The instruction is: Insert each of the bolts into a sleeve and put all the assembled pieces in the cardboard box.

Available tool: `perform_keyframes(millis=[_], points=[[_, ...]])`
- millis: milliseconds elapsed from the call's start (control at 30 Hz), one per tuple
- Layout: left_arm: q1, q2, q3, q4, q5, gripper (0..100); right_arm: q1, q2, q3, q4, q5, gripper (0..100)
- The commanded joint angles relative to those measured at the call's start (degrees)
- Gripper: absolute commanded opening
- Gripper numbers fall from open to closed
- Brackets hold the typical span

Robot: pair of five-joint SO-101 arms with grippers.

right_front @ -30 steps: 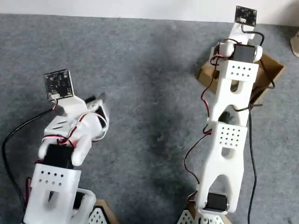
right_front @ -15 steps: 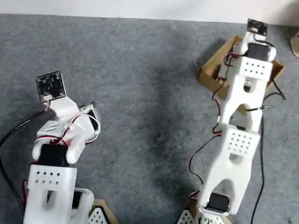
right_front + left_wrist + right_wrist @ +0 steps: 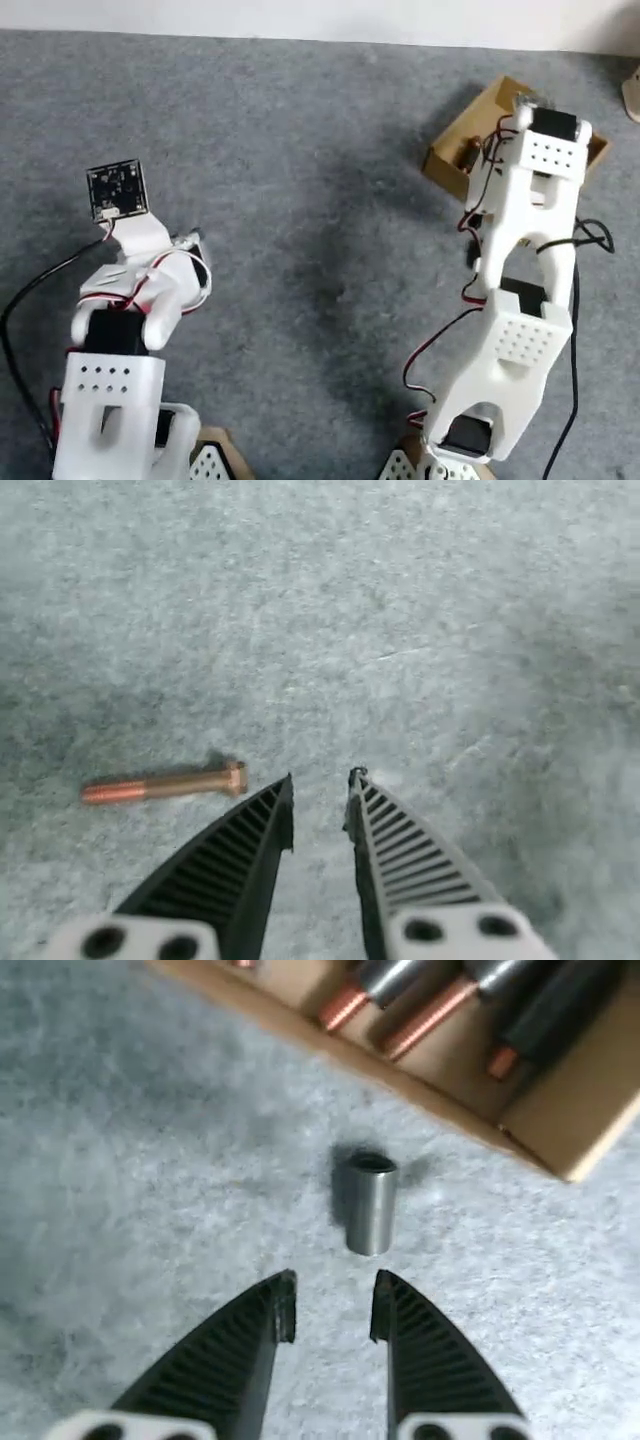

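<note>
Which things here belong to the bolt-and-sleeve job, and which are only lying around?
Job: loose bolt; loose sleeve; cardboard box; assembled pieces inside it.
Lying about: pale object at the high view's edge, too cropped to identify.

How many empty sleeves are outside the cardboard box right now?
1. The sleeve sits on the grey mat beside the cardboard box, just ahead of the open right gripper. Others may be hidden under the arms.

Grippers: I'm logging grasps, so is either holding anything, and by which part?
Nothing is held. The left gripper is open beside the loose bolt; the right gripper is open, short of the sleeve.
</note>
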Motion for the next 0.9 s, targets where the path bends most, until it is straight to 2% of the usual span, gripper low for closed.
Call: perform_keyframes(millis=[0, 300, 633, 867], points=[[-2.07, -0.31, -0.40, 0.00, -2.37, 10, 2.42, -0.13, -0.57, -1.80, 0.88, 10.8], [-3.65, -0.31, 1.89, -0.26, -2.55, 10, 4.09, 6.73, -0.75, -2.86, 3.16, 10.8], [-4.09, -0.31, 4.53, -4.75, -4.48, 10, 3.82, 11.91, -0.66, -5.05, 5.63, 10.8], [-7.60, -0.31, 4.26, -8.09, -4.57, 10, 3.74, 16.57, -0.66, -7.78, 5.98, 10.8]])
